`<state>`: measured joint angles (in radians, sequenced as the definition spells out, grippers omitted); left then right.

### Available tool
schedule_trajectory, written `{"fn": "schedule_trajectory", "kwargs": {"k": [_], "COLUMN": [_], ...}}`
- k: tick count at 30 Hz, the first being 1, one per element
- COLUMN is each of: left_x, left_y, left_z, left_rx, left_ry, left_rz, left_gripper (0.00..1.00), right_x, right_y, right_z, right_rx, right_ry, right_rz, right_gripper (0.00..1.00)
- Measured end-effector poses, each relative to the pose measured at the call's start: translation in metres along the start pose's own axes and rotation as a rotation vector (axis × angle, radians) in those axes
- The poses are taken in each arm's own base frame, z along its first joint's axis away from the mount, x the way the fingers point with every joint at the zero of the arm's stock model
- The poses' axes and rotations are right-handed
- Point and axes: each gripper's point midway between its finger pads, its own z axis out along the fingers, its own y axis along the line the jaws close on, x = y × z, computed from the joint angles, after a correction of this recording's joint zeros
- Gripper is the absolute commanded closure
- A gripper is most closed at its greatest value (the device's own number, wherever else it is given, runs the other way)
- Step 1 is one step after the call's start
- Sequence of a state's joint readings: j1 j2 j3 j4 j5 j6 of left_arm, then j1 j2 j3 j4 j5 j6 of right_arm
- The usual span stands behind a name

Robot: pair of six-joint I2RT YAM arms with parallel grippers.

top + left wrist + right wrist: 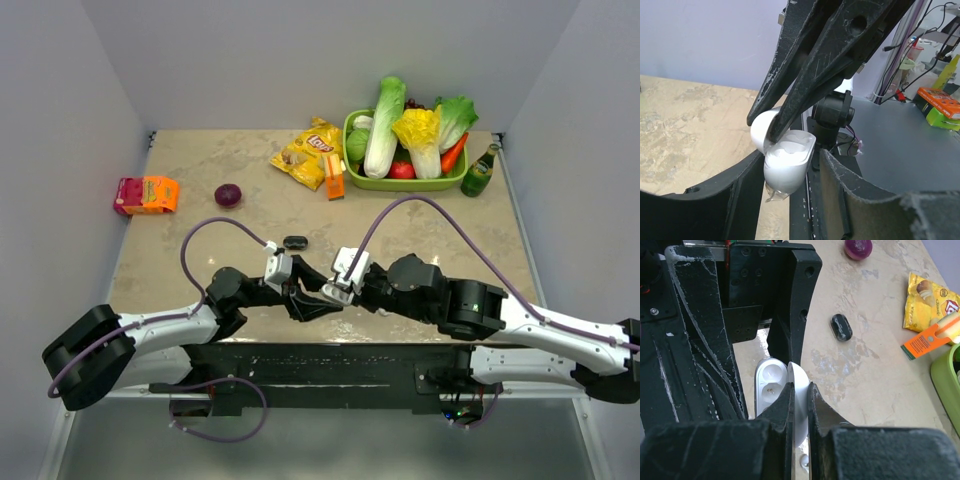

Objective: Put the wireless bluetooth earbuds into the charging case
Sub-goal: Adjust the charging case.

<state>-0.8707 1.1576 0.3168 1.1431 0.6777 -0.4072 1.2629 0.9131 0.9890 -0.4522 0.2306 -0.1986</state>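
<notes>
One white case; right gripper pinching lid, left gripper seemingly loose around it

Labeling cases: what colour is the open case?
White case, best seen in the right wrist view.

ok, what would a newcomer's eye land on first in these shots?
At the middle of the table, an open white charging case sits between both arms' tips: the right pincer is shut on its lid, and the left pincer flanks its body. Just beyond lies a black pill-shaped case, and a green basket piled with vegetables sits at the back, right of centre.
</notes>
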Motion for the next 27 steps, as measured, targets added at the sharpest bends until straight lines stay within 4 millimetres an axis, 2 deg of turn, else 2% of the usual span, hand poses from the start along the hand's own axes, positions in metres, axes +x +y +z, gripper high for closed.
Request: {"fn": "schedule_trajectory", "kwargs": {"k": [3,4,7,12,15,16,18,19,22,25,27], "left_x": [0.0,0.0,0.0,0.001,0.002,0.001,0.002,0.001,-0.002,-0.002,0.0], "left_y": [0.0,0.0,-0.002,-0.003,-0.003,-0.004,-0.003,-0.003,-0.003,-0.003,-0.001], "left_z": [0.0,0.0,0.0,0.0,0.001,0.001,0.001,0.002,0.002,0.0,-0.002], "left_rx": [0.0,0.002,0.009,0.02,0.024,0.025,0.026,0.026,0.026,0.018,0.006], "left_ry": [0.0,0.0,0.002,0.001,0.0,-0.001,-0.003,-0.005,-0.02,-0.034,-0.035], "left_rz": [-0.001,-0.001,-0.003,-0.015,-0.018,-0.019,-0.019,-0.017,-0.005,0.001,-0.002], "left_gripper": [0.59,0.68,0.83,0.9,0.98,1.0,1.0,1.0,1.0,1.0,1.0], "right_x": [0.0,0.0,0.001,0.001,0.002,0.002,0.002,0.001,-0.005,-0.016,-0.025], "right_y": [0.002,0.002,0.003,0.004,0.004,0.003,0.003,0.003,-0.006,-0.019,-0.032], "right_z": [0.002,0.002,0.003,0.003,0.002,0.002,0.002,0.002,-0.001,-0.01,-0.019], "right_rx": [-0.007,-0.009,-0.015,-0.017,-0.017,-0.016,-0.011,-0.006,0.05,0.108,0.167], "right_ry": [0.0,0.001,0.004,0.004,0.008,0.009,0.008,0.006,-0.023,-0.078,-0.129], "right_rz": [0.0,0.0,-0.003,-0.004,-0.004,-0.003,0.009,0.021,0.085,0.153,0.222], "right_gripper": [1.0,1.0,1.0,1.0,1.0,0.84,0.71,0.6,0.44,0.35,0.34]}}
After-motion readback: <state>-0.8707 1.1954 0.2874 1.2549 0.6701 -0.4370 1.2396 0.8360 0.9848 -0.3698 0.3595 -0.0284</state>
